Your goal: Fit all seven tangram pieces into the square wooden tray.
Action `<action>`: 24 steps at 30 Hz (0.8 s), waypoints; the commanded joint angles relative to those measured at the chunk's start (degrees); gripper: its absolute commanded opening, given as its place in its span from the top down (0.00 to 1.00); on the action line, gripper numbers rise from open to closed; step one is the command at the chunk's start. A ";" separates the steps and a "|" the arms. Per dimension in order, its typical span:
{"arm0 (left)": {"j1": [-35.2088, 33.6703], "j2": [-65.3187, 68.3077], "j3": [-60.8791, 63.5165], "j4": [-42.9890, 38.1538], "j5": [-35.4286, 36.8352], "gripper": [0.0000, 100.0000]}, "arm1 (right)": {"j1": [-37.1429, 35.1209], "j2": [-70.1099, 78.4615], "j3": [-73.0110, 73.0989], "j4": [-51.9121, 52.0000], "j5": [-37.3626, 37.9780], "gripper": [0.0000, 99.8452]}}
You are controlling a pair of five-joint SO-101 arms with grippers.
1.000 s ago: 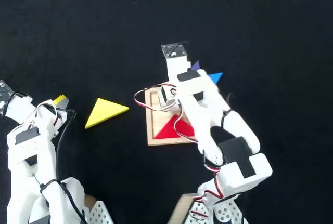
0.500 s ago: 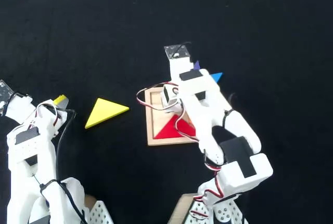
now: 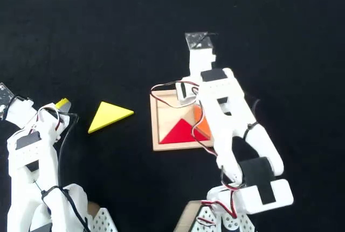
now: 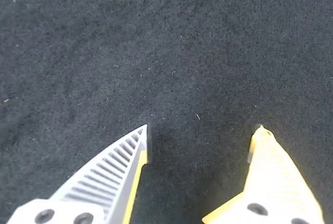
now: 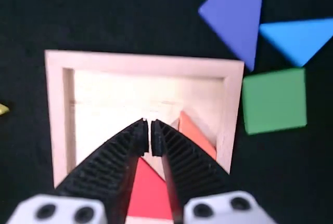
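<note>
My right gripper (image 5: 146,126) hangs over the square wooden tray (image 5: 145,62) with its black jaws pressed together on nothing, so I judge I am between pieces and must fetch the next one. The tray holds two so far: the red triangle (image 3: 180,133) against one wall and the orange piece (image 5: 195,130) touching it in a corner, with the rest of the floor bare. The green square (image 5: 273,99) lies just outside the rim on the orange piece's side, with the blue triangle (image 5: 302,37) and purple triangle (image 5: 234,11) close by it. I would take the square. To do that well I should lift clear of the rim before swinging across, spread the jaws wide only once I am above the square, and turn the wrist so the fingers meet two opposite flat edges, not corners. The blue triangle sits very near, so one finger needs to come down in the gap without nudging it. The yellow triangle (image 3: 109,116) rests well apart on the black cloth (image 3: 269,38), nearer my left gripper (image 4: 203,130), whose jaws stand apart over bare cloth; that arm seems better placed for it.
</note>
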 commanded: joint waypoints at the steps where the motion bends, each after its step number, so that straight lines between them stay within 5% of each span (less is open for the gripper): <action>1: 0.92 -0.88 -1.63 -1.14 0.18 0.69 | 1.23 -1.27 0.13 -3.69 4.40 0.98; 24: 0.92 -0.88 -1.63 -1.14 0.18 0.69 | 5.54 11.12 -4.00 1.05 6.51 0.98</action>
